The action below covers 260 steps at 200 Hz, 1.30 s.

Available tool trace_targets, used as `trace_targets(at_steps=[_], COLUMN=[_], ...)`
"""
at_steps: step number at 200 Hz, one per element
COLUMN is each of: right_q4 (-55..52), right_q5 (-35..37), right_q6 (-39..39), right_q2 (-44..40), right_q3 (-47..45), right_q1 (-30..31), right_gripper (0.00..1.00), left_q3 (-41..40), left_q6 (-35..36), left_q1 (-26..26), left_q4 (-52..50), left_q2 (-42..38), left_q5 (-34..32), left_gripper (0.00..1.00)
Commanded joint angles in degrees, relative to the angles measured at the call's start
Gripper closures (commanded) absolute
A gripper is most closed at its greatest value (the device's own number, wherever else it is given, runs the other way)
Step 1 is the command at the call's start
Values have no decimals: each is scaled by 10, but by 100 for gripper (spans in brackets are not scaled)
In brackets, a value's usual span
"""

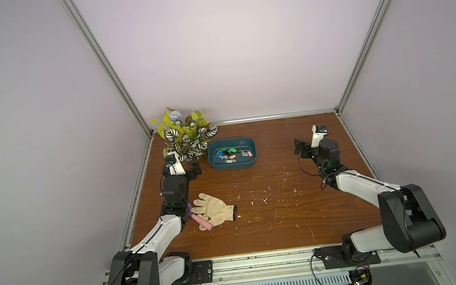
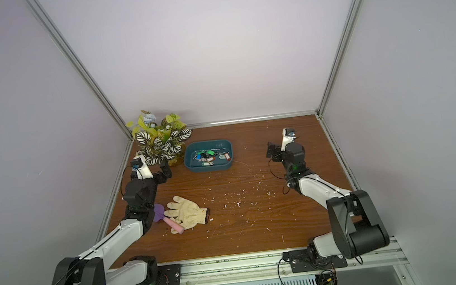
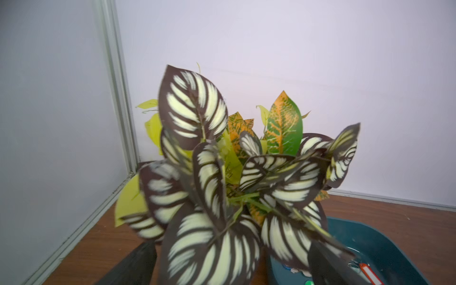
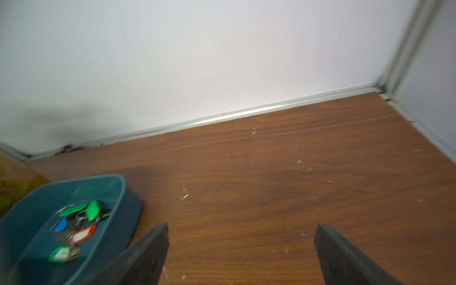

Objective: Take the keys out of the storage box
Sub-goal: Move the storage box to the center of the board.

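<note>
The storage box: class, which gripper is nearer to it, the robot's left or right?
Left. The left gripper is close beside the end of the storage box nearest the potted plant. The right gripper stands off the opposite end, across a wider stretch of table.

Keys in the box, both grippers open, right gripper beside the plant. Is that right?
No. The left gripper is beside the plant; the right gripper stands on the other side of the box, as both top views show. The rest holds.
</note>
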Motion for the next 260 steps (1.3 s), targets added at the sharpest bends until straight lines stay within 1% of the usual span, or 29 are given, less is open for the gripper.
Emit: trace_targets(at_steps=[1, 17, 41, 72, 87, 112, 129, 148, 167, 194, 224, 260], right_q4=[-106, -141, -188, -223, -245, -277, -299, -324, -339, -351, -357, -368], right_q5=[-1, -7, -7, -28, -25, -37, -39, -35, -27, -21, -14, -10], right_q6=[-17, -13, -9, -1, -2, 0, 0, 1, 0, 7, 15, 21], right_q2=[52, 101, 171, 256, 294, 349, 379, 405, 419, 426, 426, 424], right_q3=[87, 153, 249, 355, 400, 462, 499, 533, 551, 560, 561, 557], right_q1=[65, 92, 123, 141, 148, 149, 149, 148, 146, 141, 133, 123], right_gripper=[0, 0, 1, 0, 4, 16, 27, 35, 45, 64, 69, 75], left_q3=[18, 10, 10, 30, 37, 44, 49, 50, 49, 48, 50, 50], left_q6=[-26, -24, -22, -17, -15, -6, -5, -5, -3, -3, -5, -11], left_q1=[-3, -4, -3, -2, 0, 0, 3, 6, 9, 15, 19, 30], left_q4=[-101, -78, -79, -91, -95, -89, -89, -85, -81, -74, -70, -55], left_q2=[29, 28, 30, 59, 70, 90, 103, 108, 110, 115, 121, 132], left_q5=[65, 78, 84, 99, 107, 135, 151, 163, 167, 177, 186, 218], left_gripper=[0, 0, 0, 0, 0, 0, 0, 0, 0, 0, 0, 0])
